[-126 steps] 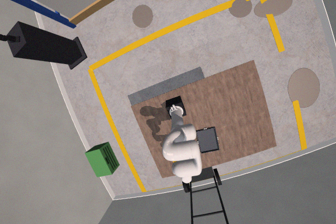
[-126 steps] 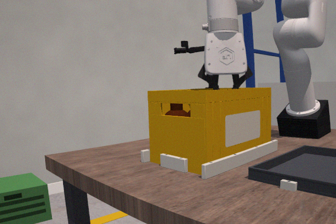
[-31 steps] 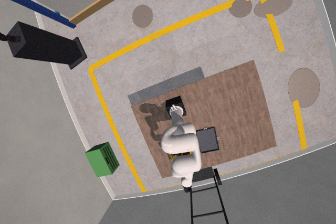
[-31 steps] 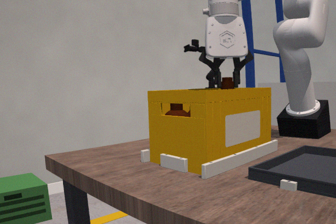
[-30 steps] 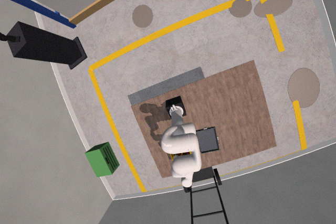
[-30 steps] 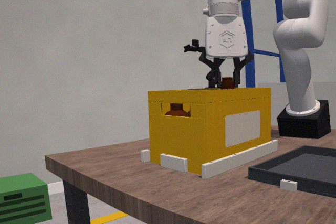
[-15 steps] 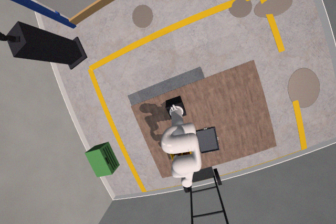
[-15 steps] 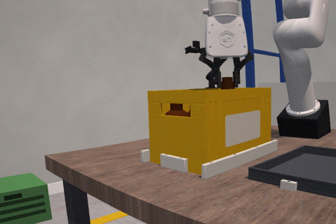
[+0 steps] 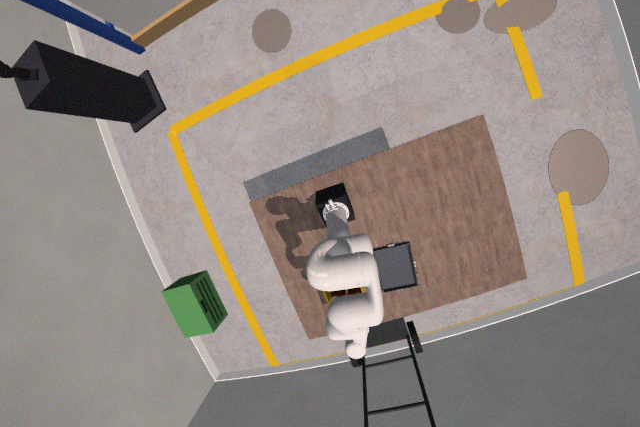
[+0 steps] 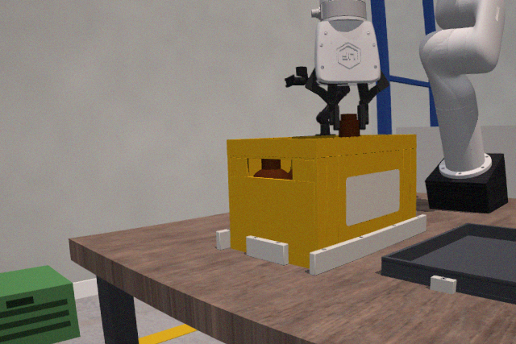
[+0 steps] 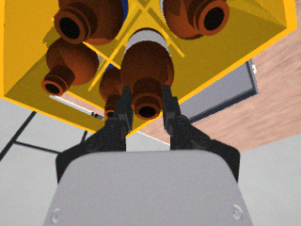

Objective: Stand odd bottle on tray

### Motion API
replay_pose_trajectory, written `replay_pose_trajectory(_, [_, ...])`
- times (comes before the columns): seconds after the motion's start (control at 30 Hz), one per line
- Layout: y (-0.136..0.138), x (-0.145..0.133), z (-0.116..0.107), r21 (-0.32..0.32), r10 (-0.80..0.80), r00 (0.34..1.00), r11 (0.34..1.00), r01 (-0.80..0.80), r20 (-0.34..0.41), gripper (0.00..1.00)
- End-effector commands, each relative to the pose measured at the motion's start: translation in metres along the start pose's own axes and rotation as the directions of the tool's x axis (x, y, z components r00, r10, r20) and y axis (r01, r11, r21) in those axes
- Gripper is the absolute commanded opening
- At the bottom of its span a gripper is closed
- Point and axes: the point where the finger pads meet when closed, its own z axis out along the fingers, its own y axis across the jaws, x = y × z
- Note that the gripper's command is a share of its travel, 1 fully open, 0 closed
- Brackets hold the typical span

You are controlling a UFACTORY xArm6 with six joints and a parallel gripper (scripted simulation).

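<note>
My gripper (image 10: pixel 343 126) (image 11: pixel 147 95) is shut on the neck of a brown bottle (image 10: pixel 349 125) (image 11: pixel 147 66). It holds the bottle upright, with the mouth just above the top rim of the yellow crate (image 10: pixel 291 202) (image 11: pixel 28 85) and the body still inside. The held bottle has a white label band. Several other brown bottles stand in the crate: two at the back (image 11: pixel 85 21) (image 11: pixel 202 16), one at the left (image 11: pixel 71 63) and one partly hidden behind my left finger (image 11: pixel 110 87). One bottle (image 10: pixel 272 169) shows through the crate's handle slot. The dark tray (image 10: pixel 416 268) (image 9: pixel 395 266) (image 11: pixel 253 80) lies empty to the crate's right.
White blocks (image 10: pixel 266 249) hold the crate in place on the wooden table (image 10: pixel 187 273), and another block (image 10: pixel 443 283) sits at the tray's edge. The arm's black base (image 10: pixel 466 188) stands behind the tray. A green box (image 10: pixel 35 302) (image 9: pixel 195 303) sits on the floor to the left.
</note>
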Motion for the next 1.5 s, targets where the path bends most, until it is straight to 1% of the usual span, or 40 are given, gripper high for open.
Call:
replay_pose_trajectory(0.0, [-0.001, -0.001, -0.006, 0.003, 0.0, 1.0, 1.0, 0.0, 0.002, 0.0])
replay_pose_trajectory(0.63, [-0.001, -0.001, -0.026, 0.003, 0.0, 1.0, 1.0, 0.0, 0.002, 0.0])
replay_pose_trajectory(1.07, [-0.001, -0.001, -0.033, 0.003, 0.0, 1.0, 1.0, 0.0, 0.002, 0.0])
replay_pose_trajectory(1.47, [-0.001, -0.001, -0.034, 0.003, 0.0, 1.0, 1.0, 0.0, 0.002, 0.0])
